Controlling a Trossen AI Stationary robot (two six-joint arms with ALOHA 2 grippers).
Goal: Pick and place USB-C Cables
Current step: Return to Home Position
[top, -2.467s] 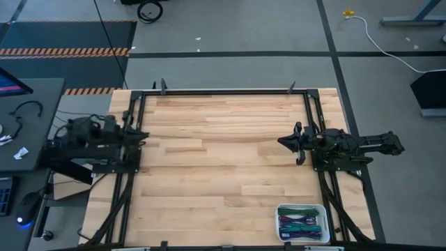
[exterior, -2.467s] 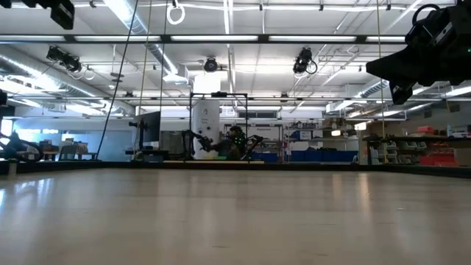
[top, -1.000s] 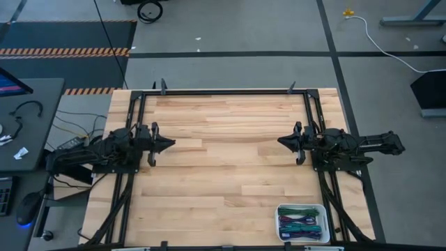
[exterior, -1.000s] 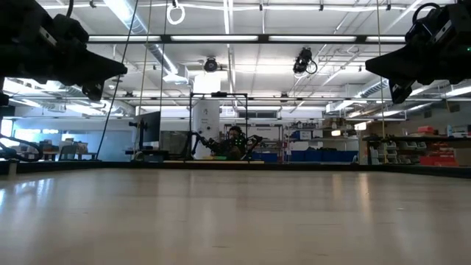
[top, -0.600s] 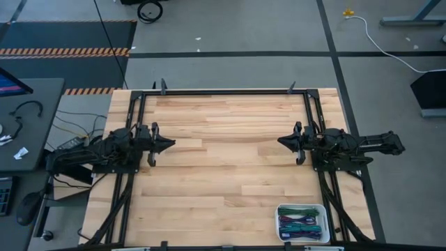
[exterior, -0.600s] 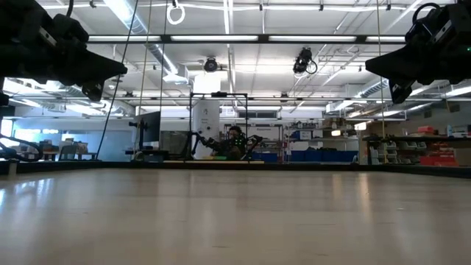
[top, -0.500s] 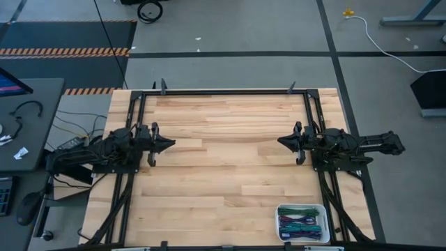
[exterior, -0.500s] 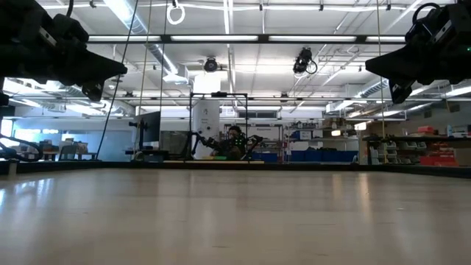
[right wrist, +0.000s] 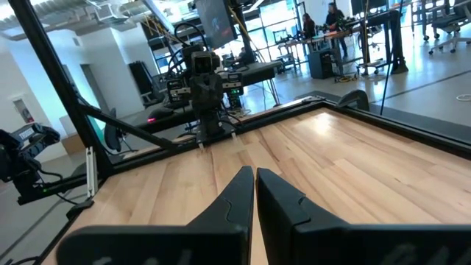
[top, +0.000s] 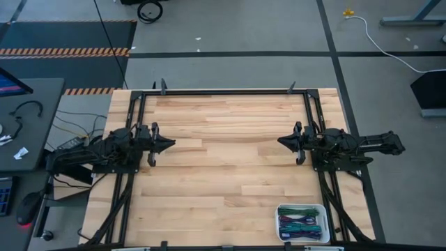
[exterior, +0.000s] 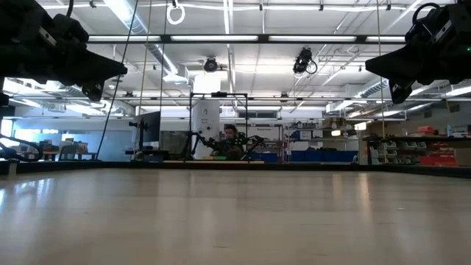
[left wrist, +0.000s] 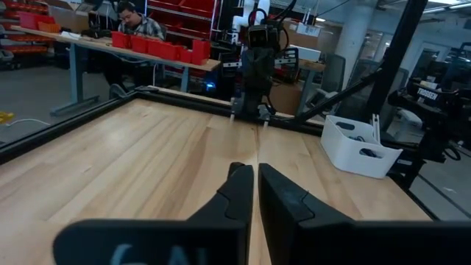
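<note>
A: Looking straight down first; where do the USB-C cables (top: 301, 227) lie?

B: All in the white bin (top: 302, 206) at the table (top: 223, 174) corner on the right arm's side, mostly crosswise; right gripper (top: 282, 141) is nearer, left gripper (top: 167, 143) well apart; only the right one points away from it.

A: Low view?

B: Both grippers hang high; no cable shows on the wood.

A: Wrist views?

B: Left: fingers (left wrist: 237, 193) nearly touching, holding nothing; bin off to one side. Right: same thin slit, empty; nothing seems left to pick.
</note>
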